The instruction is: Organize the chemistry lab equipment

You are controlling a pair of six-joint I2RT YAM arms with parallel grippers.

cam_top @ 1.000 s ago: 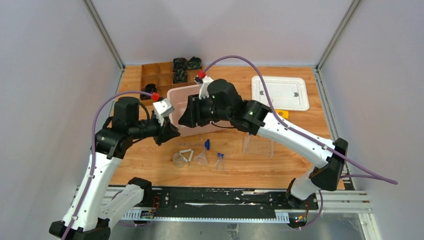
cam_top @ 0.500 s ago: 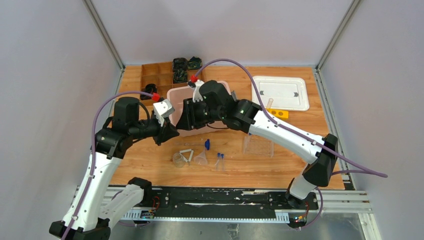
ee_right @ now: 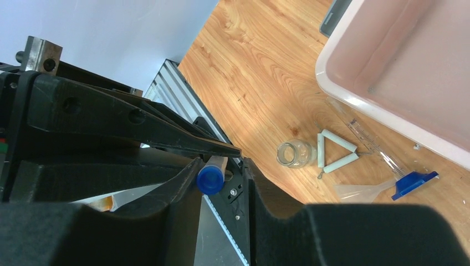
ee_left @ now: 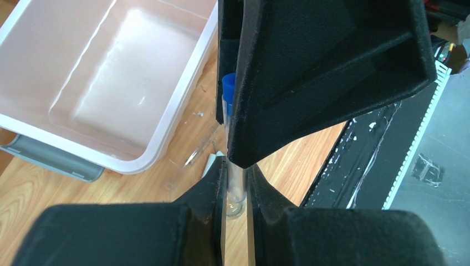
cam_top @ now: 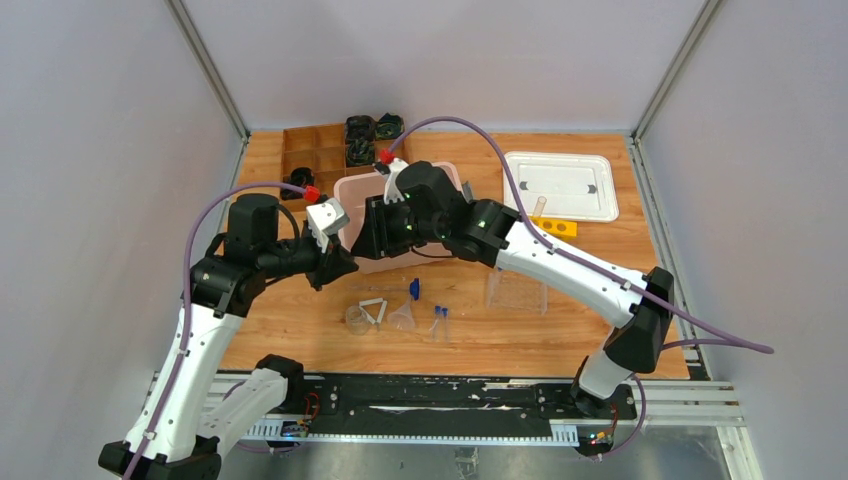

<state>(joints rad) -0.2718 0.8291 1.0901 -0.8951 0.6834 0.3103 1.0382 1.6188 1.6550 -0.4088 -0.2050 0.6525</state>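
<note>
Since the earlier frame the right arm has moved only slightly, keeping the right gripper (cam_top: 366,240) close against the left gripper (cam_top: 343,262). The left arm and the loose items have not shifted.

We find the left jaws pressed onto a blue-capped clear tube (ee_left: 236,185), pinching its clear body. The tube is held in the air above the surface (cam_top: 300,330), off the 7 o'clock corner of the pink bin (ee_left: 111,72). The right jaws stand part-spread around the capped end. In the right wrist view one finger (ee_right: 177,188) sits just beside the cap, and we cannot tell whether it touches. A gap shows on the cap's other side.

At 6 o'clock of the bin the remaining equipment lies on the surface:
- The small clear beaker (cam_top: 356,319) stands just beside the white wire triangle (cam_top: 374,308).
- The funnel (cam_top: 402,319) lies at 3 o'clock of the triangle.
- The blue-tipped rod (cam_top: 412,288) lies between these and the bin.
- Two more blue-capped tubes (cam_top: 440,320) lie at 3 o'clock of the funnel.

The clear rectangular tray (cam_top: 517,291) sits at 4 o'clock of the bin, apart from the rest. The yellow tube rack (cam_top: 555,227) lies at 3 o'clock, just beside the white lid (cam_top: 560,185). The brown compartment box (cam_top: 315,150) stands at 11 o'clock.
</note>
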